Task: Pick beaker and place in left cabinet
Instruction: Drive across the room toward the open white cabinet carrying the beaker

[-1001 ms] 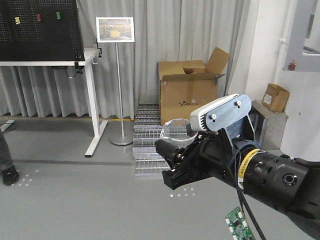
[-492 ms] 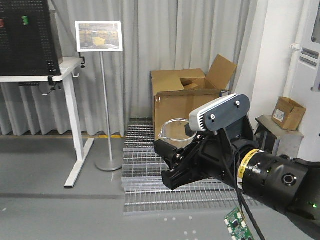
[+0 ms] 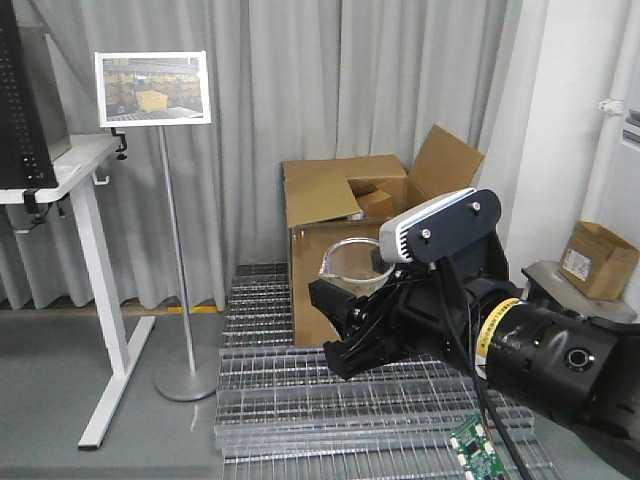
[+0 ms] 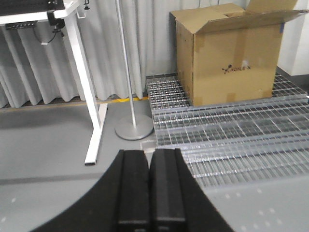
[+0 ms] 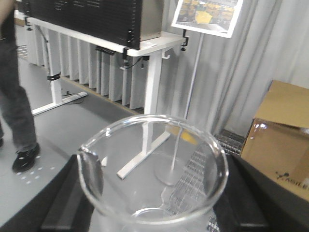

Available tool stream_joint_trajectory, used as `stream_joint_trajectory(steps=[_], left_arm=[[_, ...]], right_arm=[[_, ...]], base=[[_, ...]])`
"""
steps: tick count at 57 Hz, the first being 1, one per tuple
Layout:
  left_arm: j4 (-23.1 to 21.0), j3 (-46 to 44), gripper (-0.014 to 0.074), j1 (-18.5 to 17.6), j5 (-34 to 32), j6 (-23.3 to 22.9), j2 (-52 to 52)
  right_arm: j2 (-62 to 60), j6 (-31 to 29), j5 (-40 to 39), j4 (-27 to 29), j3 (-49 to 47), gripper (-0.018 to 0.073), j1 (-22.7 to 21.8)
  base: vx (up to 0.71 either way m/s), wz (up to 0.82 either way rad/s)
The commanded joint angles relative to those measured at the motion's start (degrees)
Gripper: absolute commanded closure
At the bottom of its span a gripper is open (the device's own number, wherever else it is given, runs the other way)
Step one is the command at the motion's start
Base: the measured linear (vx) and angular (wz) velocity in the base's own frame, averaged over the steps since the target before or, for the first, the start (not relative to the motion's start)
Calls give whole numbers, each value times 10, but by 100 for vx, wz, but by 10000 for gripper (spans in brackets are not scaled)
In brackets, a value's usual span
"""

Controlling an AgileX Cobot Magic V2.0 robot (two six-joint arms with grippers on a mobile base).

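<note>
Beaker is clamped in the right tool, upright, mouth up, spout on the left in the front view. It is held in mid-air, seen against the open cardboard box, with wire grating on the floor below. In the right wrist view the glass rim fills the frame, with black fingers on either side of the beaker body. Left tool: jaws pressed together, nothing between them, pointing at grey floor near the grating. Background: sign stand, white table at left carrying a black pegboard, grey curtains. A person's leg shows at far left of the right wrist view.
</note>
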Motion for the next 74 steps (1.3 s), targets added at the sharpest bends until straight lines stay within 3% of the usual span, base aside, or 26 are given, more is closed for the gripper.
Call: stream_joint_trajectory(steps=[1, 33, 74], left_arm=[[-1, -5, 593, -4, -48, -2, -10], [-1, -5, 593, -4, -48, -2, -10], [-1, -5, 593, -4, -48, -2, -10]], right_arm=[[-21, -2, -41, 2, -19, 565, -2], [-21, -2, -36, 2, -19, 565, -2], [-21, -2, -36, 2, -19, 565, -2]], base=[[54, 0], [45, -17], [23, -73]])
